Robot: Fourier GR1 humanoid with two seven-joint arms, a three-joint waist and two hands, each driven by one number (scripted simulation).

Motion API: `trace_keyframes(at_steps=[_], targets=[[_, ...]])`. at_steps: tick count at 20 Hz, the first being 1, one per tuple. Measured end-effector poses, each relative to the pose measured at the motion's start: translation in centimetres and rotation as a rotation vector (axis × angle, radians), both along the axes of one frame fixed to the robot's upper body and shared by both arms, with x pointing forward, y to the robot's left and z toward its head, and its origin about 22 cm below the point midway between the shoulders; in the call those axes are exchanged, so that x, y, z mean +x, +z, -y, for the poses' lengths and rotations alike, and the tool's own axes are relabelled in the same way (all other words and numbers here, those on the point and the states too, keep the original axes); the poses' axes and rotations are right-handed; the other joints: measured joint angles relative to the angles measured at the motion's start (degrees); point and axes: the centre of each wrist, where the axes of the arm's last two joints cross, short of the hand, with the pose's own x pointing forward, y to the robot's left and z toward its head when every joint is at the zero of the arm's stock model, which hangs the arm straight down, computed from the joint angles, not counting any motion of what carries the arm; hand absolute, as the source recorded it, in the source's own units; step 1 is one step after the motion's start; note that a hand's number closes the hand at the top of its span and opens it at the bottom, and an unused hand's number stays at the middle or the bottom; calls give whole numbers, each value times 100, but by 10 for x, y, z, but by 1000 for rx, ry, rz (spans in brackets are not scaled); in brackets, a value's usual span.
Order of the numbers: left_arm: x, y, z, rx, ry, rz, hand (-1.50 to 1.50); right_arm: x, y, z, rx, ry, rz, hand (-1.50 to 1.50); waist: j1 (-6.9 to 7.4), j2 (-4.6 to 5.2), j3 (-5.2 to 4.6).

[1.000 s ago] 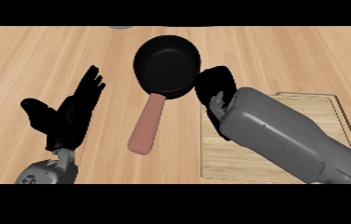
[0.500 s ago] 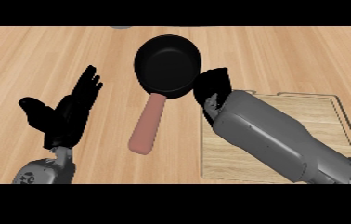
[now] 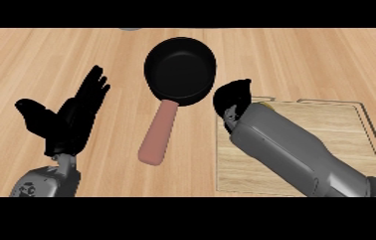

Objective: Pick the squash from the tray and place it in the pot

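Note:
A black pan [image 3: 180, 69] with a pinkish handle [image 3: 159, 133] lies in the middle of the wooden counter. At the right lies the flat wooden tray [image 3: 323, 119], and my grey right forearm [image 3: 290, 147] crosses its left part. My right hand [image 3: 232, 96] is curled shut over the tray's upper left corner, just right of the pan's rim. The squash shows nowhere on the tray's bare part; the curled fingers hide what they hold. At the left my left hand [image 3: 70, 120] rests open, fingers up.
A small grey thing [image 3: 131, 29] peeks in at the counter's far edge, above the pan. Bare wooden counter [image 3: 58, 60] stretches left of the pan and behind the tray.
My right forearm has swung lower and more to the left over the tray, while the curled hand stays close beside the pan's rim. The left hand has barely moved.

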Motion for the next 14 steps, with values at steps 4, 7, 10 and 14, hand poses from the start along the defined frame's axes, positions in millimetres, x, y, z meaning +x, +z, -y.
trace_keyframes(at_steps=[4,7,10,14], targets=[[-2,0,-1,3,4,-7,0,5,-12,10,-54,-28,-16,-150,0,2,1],[-3,-3,-4,1,3,-6,0,8,-16,17,-89,-41,-20,-150,-4,2,0],[0,-6,-1,1,5,-4,0,10,-20,25,-113,-51,-32,-150,-18,4,0],[2,-7,4,3,11,-4,0,7,-26,28,-120,-62,-41,-150,-27,-1,0]])
